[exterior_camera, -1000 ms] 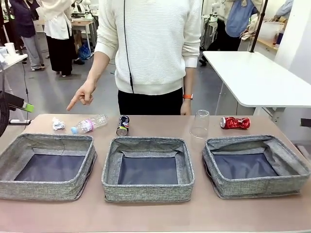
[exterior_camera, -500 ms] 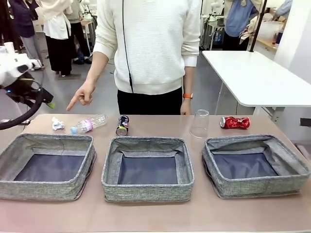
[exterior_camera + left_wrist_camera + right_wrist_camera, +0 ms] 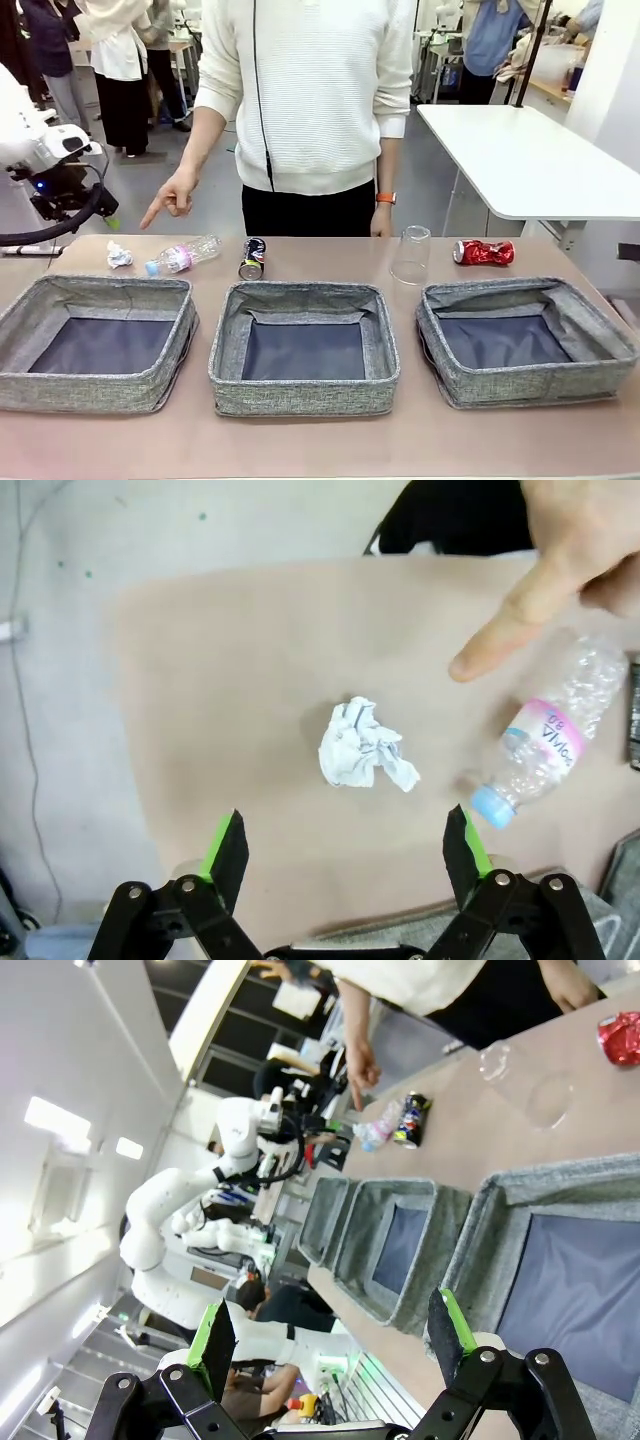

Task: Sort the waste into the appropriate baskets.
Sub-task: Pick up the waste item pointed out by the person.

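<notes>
Jaws spread wide and empty, the left gripper (image 3: 343, 830) hangs with the crumpled white paper ball (image 3: 362, 757) centred just ahead — seemingly lined up for a pick.

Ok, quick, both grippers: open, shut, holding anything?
Left gripper: open, empty, pointed at the paper ball.
Right gripper: open, empty.

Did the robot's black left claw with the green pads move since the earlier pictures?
Yes. The left gripper has swung in from the picture's left edge toward the crumpled white paper ball, which lies where it was. The gripper is open, up and left of the ball.
</notes>
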Robot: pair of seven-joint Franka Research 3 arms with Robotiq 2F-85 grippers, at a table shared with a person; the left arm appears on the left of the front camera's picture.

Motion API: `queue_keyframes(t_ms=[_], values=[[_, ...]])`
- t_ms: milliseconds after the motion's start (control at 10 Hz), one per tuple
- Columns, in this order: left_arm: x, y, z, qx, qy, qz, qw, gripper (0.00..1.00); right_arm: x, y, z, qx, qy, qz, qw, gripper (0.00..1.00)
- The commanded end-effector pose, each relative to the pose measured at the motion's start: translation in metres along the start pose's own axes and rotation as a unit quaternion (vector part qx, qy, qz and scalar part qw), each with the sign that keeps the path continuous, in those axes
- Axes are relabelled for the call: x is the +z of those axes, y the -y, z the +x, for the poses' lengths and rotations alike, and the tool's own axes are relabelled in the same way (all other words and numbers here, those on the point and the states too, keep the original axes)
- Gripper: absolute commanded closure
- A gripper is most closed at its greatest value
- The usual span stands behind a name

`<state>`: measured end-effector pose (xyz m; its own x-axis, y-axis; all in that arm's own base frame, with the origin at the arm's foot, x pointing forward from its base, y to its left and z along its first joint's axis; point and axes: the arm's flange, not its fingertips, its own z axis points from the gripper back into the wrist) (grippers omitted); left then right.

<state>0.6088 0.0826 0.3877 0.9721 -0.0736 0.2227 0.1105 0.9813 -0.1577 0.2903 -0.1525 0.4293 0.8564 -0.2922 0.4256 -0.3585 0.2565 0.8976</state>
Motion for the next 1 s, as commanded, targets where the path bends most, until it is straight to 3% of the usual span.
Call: queue_keyframes(t_ms=[0, 300, 700, 800, 900], values=[[-0.015, -0.003, 0.009, 0.000, -0.018, 0.012, 1.000, 0.00, 0.000, -0.001, 0.005, 0.014, 0.006, 0.009, 1.000, 0.00], [-0.043, -0.012, 0.013, -0.005, -0.032, 0.013, 0.999, 0.00, 0.000, -0.001, 0.005, 0.014, 0.006, 0.009, 1.000, 0.00], [-0.050, -0.008, 0.014, -0.019, -0.019, -0.011, 1.000, 0.00, 0.000, -0.001, 0.005, 0.014, 0.006, 0.009, 1.000, 0.00], [-0.051, -0.008, 0.014, -0.022, -0.025, -0.012, 0.999, 0.58, 0.000, -0.001, 0.005, 0.014, 0.006, 0.009, 1.000, 0.00], [-0.052, -0.006, 0.013, -0.024, -0.026, -0.012, 0.999, 0.58, 0.000, -0.001, 0.005, 0.014, 0.006, 0.009, 1.000, 0.00]])
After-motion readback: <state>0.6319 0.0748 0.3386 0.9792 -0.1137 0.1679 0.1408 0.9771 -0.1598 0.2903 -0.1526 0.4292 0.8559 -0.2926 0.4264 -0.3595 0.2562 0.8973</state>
